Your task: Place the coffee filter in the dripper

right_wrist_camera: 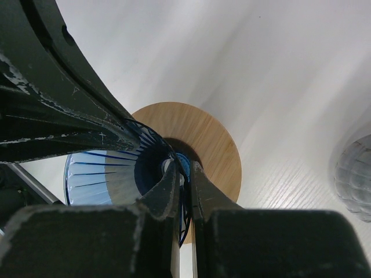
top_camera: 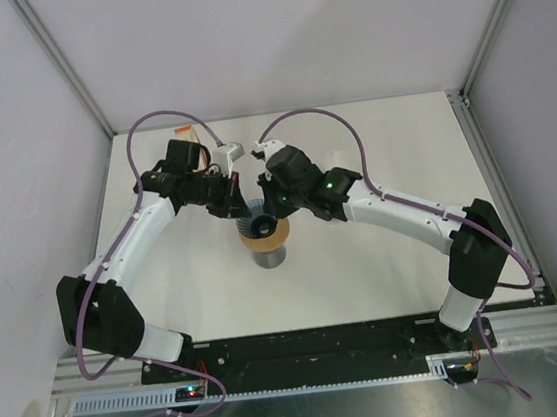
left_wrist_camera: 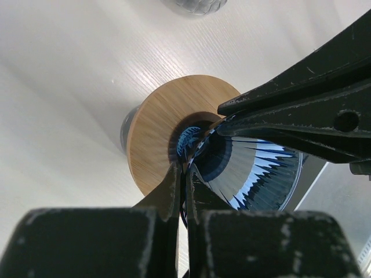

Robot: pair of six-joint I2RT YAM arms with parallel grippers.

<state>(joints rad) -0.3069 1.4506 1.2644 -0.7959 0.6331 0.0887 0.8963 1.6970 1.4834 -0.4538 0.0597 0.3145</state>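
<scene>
white table; dripper sits atop cup, both jaws pinching its rim.

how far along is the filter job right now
Hard to say: no liner shows inside the blue dripper on its wooden collar. In hand: left gripper and right gripper both pinch the cone's wall. Left: let go and back off, if it's seated.
</scene>
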